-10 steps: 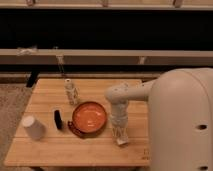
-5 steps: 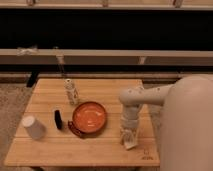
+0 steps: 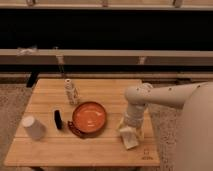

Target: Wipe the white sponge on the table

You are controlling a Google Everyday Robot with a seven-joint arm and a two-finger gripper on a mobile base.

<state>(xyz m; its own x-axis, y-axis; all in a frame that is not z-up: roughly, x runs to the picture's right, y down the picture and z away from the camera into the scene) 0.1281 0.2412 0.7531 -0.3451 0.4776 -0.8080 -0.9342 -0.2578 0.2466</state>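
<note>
The white sponge (image 3: pixel 131 142) is a small off-white block lying flat on the table (image 3: pixel 75 150), near the front right corner. My gripper (image 3: pixel 128 133) is open above it. The arm's white elbow (image 3: pixel 137 95) rises behind it and hides part of the right side of the table. The sponge's lower end sticks out below the fingers toward the front edge.
An orange bowl (image 3: pixel 89 117) sits just left of the gripper. A black object (image 3: pixel 58 119) and an upturned white cup (image 3: pixel 33 127) lie further left. A small patterned bottle (image 3: pixel 71 91) stands behind the bowl. The table's right edge is close to the sponge.
The gripper and the sponge have moved to the right and the gripper has risen a little, away from the bowl. Nothing else on the table has moved.
</note>
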